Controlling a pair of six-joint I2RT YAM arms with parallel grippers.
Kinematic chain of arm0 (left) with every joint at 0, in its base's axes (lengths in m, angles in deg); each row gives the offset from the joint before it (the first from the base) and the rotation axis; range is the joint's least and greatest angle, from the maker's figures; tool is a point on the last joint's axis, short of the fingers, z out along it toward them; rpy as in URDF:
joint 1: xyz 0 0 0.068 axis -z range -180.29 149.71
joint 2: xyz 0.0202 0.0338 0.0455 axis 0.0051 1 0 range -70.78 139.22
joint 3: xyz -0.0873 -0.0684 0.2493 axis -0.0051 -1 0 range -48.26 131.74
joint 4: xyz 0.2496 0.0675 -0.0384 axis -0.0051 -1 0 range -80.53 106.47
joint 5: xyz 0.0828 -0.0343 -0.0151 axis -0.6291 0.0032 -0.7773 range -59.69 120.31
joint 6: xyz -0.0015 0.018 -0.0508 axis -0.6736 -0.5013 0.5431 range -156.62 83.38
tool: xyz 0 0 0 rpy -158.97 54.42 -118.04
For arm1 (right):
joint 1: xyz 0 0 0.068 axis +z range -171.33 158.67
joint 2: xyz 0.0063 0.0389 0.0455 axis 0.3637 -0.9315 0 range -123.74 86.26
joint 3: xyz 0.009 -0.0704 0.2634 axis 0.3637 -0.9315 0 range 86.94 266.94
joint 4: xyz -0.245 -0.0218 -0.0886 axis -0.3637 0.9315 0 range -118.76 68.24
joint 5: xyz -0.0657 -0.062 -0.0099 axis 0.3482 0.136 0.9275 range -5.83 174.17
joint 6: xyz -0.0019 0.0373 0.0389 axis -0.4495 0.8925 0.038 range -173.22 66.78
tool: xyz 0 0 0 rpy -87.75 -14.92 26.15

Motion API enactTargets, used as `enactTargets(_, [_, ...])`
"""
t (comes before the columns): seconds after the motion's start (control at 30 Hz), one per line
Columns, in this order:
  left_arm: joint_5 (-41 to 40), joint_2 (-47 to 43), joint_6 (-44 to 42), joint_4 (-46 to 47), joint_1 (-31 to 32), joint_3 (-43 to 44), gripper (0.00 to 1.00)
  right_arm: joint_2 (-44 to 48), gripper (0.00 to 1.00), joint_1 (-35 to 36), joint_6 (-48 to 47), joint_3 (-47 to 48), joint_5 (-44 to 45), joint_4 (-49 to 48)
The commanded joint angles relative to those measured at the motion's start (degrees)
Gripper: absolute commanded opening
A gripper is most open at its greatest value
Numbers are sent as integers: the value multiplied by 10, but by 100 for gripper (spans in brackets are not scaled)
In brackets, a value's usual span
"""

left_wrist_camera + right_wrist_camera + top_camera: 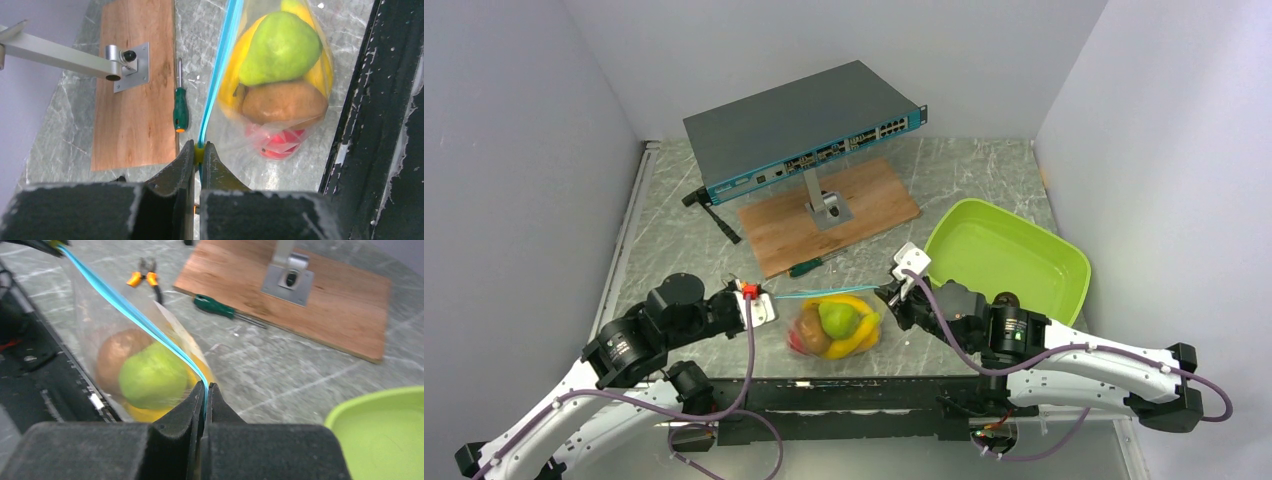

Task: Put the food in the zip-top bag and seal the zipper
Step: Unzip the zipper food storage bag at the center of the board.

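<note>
Food [836, 322] was already in the bag [231, 146]. You had left gripper [198, 150] and right gripper [205, 387] each pinched on 1 zipper [217, 75] end, bag slung between them; seal unconfirmed.

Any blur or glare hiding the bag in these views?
Top external: evenly lit, sharp, soft shadows. Left wrist: pear and zipper crisp, light sheen on the bag. Right wrist: soft overall, brown fruit smeared, zipper traceable.

Clear zip-top bag [231, 146], teal zipper [218, 75] stretched straight; inside: green pear [280, 47], banana [234, 67], brown fruit [285, 102], red piece [277, 143].
</note>
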Motion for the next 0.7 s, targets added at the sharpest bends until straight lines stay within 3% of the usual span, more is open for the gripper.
enactTargets(0.0, [-84, -6, 1, -82, -11, 2, 1, 27, 0, -9, 0, 15, 112, 48])
enactTargets(0.2, [-88, -30, 13, -81, -11, -1, 5, 38, 0, -8, 10, 15, 106, 59])
enactTargets(0.27, [-88, -35, 14, -62, -11, 1, 10, 41, 0, -9, 0, 14, 92, 47])
enactTargets(0.43, [-82, -39, 47, -6, -11, 14, 52, 31, 0, -8, -14, 18, 25, 37])
enactTargets(0.53, [-88, -74, 124, 78, -11, -16, 82, 41, 0, -8, -15, 10, -1, 26])
enactTargets(0.67, [-145, -148, 265, 234, -11, -102, 80, 64, 0, -8, -8, 1, -2, 14])
